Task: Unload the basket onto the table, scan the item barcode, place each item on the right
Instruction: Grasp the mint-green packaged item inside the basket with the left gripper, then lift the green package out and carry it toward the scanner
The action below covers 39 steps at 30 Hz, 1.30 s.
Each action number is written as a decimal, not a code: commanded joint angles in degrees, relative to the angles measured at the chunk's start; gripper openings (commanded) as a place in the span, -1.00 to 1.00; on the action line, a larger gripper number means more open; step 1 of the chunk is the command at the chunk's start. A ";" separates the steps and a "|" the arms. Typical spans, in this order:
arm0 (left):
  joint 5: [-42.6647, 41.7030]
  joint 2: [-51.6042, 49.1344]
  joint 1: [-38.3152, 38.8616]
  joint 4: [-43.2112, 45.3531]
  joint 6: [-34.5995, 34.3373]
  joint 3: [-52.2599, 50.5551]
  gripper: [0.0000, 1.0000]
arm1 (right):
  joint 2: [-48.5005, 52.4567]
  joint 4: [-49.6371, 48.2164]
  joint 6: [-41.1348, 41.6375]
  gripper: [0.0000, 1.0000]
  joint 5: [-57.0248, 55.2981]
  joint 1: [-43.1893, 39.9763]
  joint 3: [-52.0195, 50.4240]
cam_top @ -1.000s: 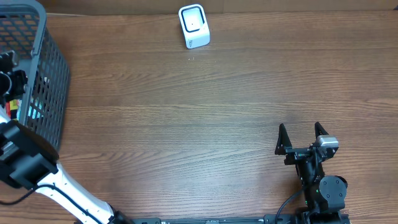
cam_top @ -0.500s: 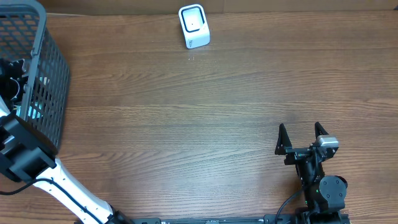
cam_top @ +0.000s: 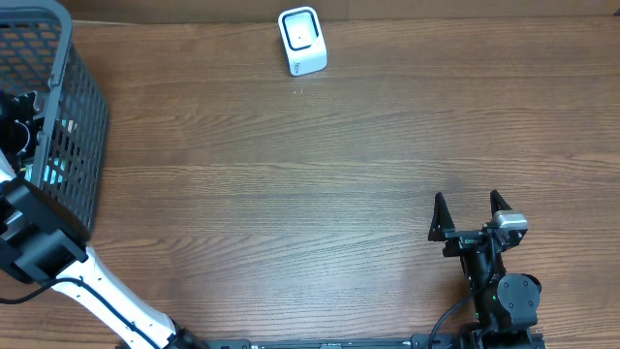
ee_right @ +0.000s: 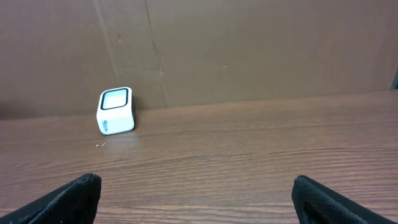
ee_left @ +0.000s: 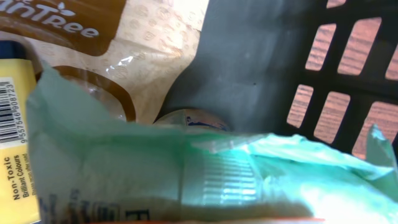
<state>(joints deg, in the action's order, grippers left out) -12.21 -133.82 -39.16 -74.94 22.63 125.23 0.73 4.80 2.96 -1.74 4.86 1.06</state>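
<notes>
My left gripper (cam_top: 15, 118) reaches down into the grey basket (cam_top: 70, 58) at the table's left edge. In the left wrist view a pale green plastic packet (ee_left: 217, 177) lies right against the camera and hides both fingers, so whether they hold it cannot be seen. Beside the packet are a yellow box with a barcode (ee_left: 13, 134) and a brown-and-cream pouch (ee_left: 130, 43). The white scanner (cam_top: 302, 41) stands at the back middle of the table and appears as scanner (ee_right: 116, 110) in the right wrist view. My right gripper (cam_top: 470, 215) rests open near the front right, nothing between its fingers.
The basket's dark slotted wall (ee_left: 261, 62) rises close behind the packet. The white left arm (cam_top: 107, 296) crosses the front left corner of the wooden table (cam_top: 291, 194). A brown cardboard wall (ee_right: 249, 50) stands behind the scanner.
The left arm has moved slightly down into the basket and is still moving. The right arm has not moved.
</notes>
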 commanded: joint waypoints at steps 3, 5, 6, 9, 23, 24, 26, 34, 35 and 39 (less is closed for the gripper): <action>-0.07 6.86 -0.26 1.86 -3.06 2.60 -0.34 | -0.55 -0.15 -0.24 1.00 -0.11 -0.07 -0.61; 0.76 9.68 -0.26 2.86 -4.55 2.60 -0.34 | -0.55 -0.15 -0.24 1.00 -0.11 -0.07 -0.61; 0.76 10.95 -0.26 3.26 -4.94 2.60 -0.34 | -0.55 -0.15 -0.22 1.00 -0.11 -0.07 -0.61; 0.81 15.61 -0.24 4.46 -6.34 2.60 -0.34 | -0.55 -0.15 -0.22 1.00 -0.11 -0.07 -0.61; 3.80 41.77 3.63 11.02 -18.18 2.60 -0.31 | -0.55 -0.15 -0.22 1.00 -0.11 -0.07 -0.61; 3.78 43.21 4.31 10.80 -19.02 2.60 -0.31 | -0.55 -0.15 -0.24 1.00 -0.11 -0.07 -0.61; 3.58 46.03 6.03 10.40 -20.79 2.60 -0.32 | -0.55 -0.15 -0.24 1.00 -0.11 -0.07 -0.61; 3.63 51.89 21.38 2.49 -22.08 2.60 -0.29 | -0.55 -0.15 -0.24 1.00 -0.11 -0.07 -0.61; 3.61 51.93 23.82 0.85 -22.23 2.58 -0.30 | -0.55 -0.15 -0.24 1.00 -0.11 -0.07 -0.61; 3.72 50.77 32.37 -5.33 -22.45 2.38 -0.30 | -0.55 -0.15 -0.22 1.00 -0.11 -0.07 -0.61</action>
<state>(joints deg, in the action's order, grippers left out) -8.36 -82.46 -11.42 -79.02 1.39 126.65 0.73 4.78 2.96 -1.74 4.86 1.06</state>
